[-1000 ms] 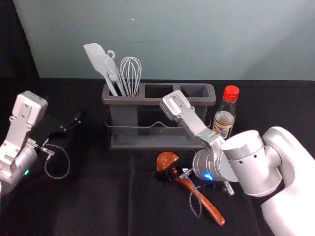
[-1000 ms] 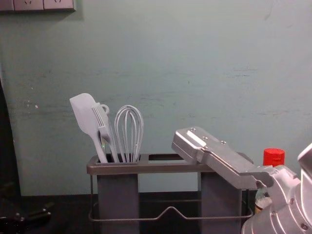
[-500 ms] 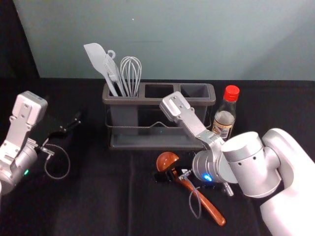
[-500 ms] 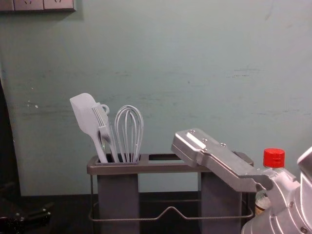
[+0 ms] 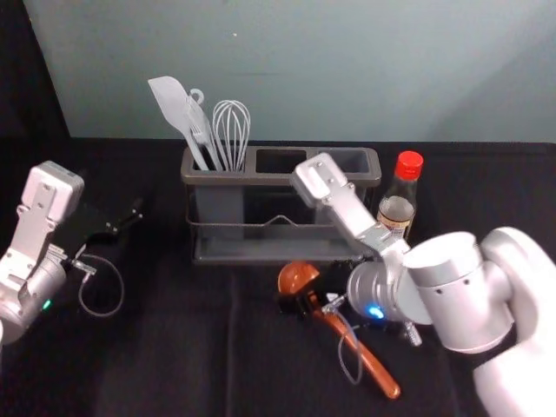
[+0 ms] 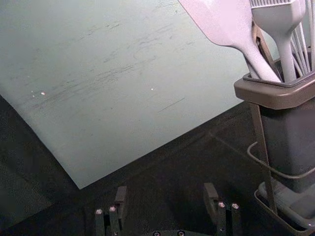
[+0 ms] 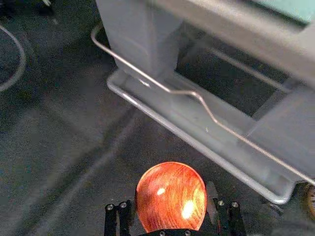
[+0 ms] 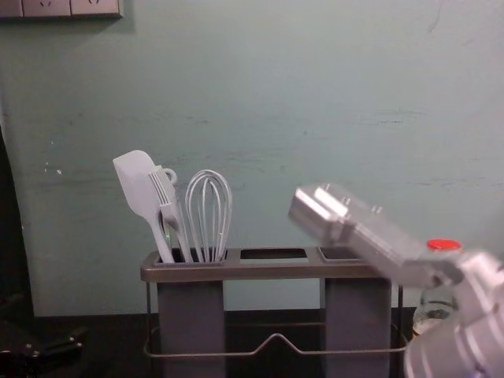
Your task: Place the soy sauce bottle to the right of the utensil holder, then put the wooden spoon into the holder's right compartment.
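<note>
Right gripper (image 7: pixel 171 194) mid-worktop (image 5: pixel 174 347), fingers clenched on wooden spoon (image 5: pixel 375 372): lift clear, tip handle down. Left gripper (image 6: pixel 166 191) idle, left edge, fingers spread.

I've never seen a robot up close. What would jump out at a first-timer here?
Probably the bright red cap on the sauce bottle, standing just right of the utensil holder. Next, the glossy orange-brown wooden spoon lying slantwise in front of the holder, its bowl end caught in the robot's right tool. Then the pale whisk and spatula poking up from the holder's left compartment.
</note>
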`<state>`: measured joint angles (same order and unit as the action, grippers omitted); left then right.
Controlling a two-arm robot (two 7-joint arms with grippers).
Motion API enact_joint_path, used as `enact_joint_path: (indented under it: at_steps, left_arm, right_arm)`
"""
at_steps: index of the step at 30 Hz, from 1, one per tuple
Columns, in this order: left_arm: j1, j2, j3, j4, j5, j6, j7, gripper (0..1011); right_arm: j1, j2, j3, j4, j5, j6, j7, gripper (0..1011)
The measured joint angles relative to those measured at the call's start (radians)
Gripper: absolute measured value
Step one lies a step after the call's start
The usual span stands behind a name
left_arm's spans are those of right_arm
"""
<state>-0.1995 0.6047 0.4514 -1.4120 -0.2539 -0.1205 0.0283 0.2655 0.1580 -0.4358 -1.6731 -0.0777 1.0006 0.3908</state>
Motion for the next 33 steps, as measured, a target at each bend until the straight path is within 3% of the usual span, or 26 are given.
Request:
enact_joint_path:
  at_steps: [3, 10, 17, 21, 23, 30, 33]
  left_arm:
    - [0.0, 0.0, 0.0, 0.0, 0.0, 0.0, 0.0, 1000]
    - [0.0, 0.0, 0.0, 0.0, 0.0, 0.0, 0.0, 1000]
    - [0.0, 0.0, 0.0, 0.0, 0.0, 0.0, 0.0, 1000]
    - [0.0, 0.0, 0.0, 0.0, 0.0, 0.0, 0.0, 1000]
    - [0.0, 0.0, 0.0, 0.0, 0.0, 0.0, 0.0, 1000]
    - [0.0, 0.0, 0.0, 0.0, 0.0, 0.0, 0.0, 1000]
    - [0.0, 0.0, 0.0, 0.0, 0.0, 0.0, 0.0, 1000]
  right_arm:
    - [-0.02, 0.008, 0.018, -0.048, 0.003, 0.0, 0.007, 838]
    - [-0.108, 0.029, 0.113, -0.201, 0.04, -0.031, 0.034, 838]
    - [-0.207, 0.043, 0.199, -0.319, 0.082, -0.142, 0.048, 838]
    - [-0.264, 0.048, 0.237, -0.362, 0.109, -0.236, 0.043, 838]
    - [-0.307, 0.051, 0.259, -0.386, 0.123, -0.328, 0.03, 838]
    - [-0.392, 0.054, 0.296, -0.418, 0.142, -0.529, -0.004, 838]
    - [-0.44, 0.054, 0.32, -0.426, 0.162, -0.661, -0.017, 838]
